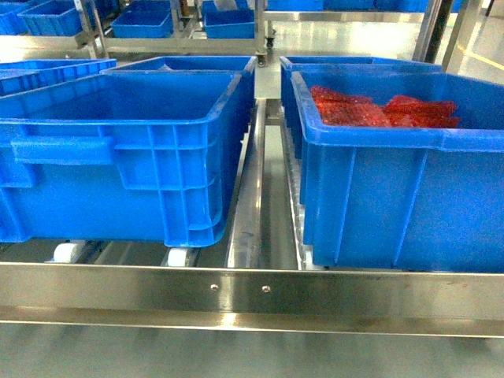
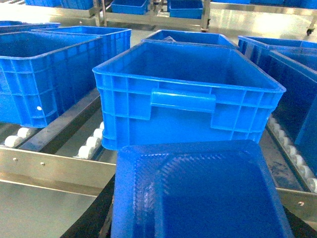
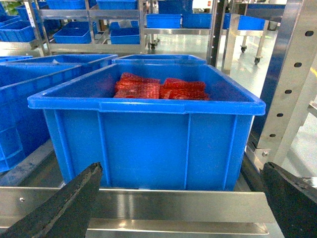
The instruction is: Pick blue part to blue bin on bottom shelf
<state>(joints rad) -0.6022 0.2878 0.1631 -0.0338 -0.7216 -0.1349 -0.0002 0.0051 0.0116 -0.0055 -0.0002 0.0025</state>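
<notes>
The blue part (image 2: 198,193), dark blue and finely textured, fills the bottom of the left wrist view, held just in front of the shelf's steel front rail (image 2: 49,166). My left gripper (image 2: 200,225) is shut on it; only dark slivers of its fingers (image 2: 94,218) show beside the part. Straight ahead stands the blue bin (image 2: 183,99), and what shows of its inside is bare. It is the left crate (image 1: 118,150) in the head view, on the bottom shelf (image 1: 252,295). My right gripper (image 3: 182,171) is open and holds nothing, facing another crate. Neither gripper shows in the head view.
A like crate holding red bubble-wrap packets (image 1: 386,110) sits right of the bin, seen close up as a crate (image 3: 148,139) in the right wrist view. More blue crates (image 2: 39,74) stand left and behind. White rollers (image 2: 91,144) and a steel divider rail (image 1: 248,197) run between crates. A rack upright (image 3: 287,89) rises on the right.
</notes>
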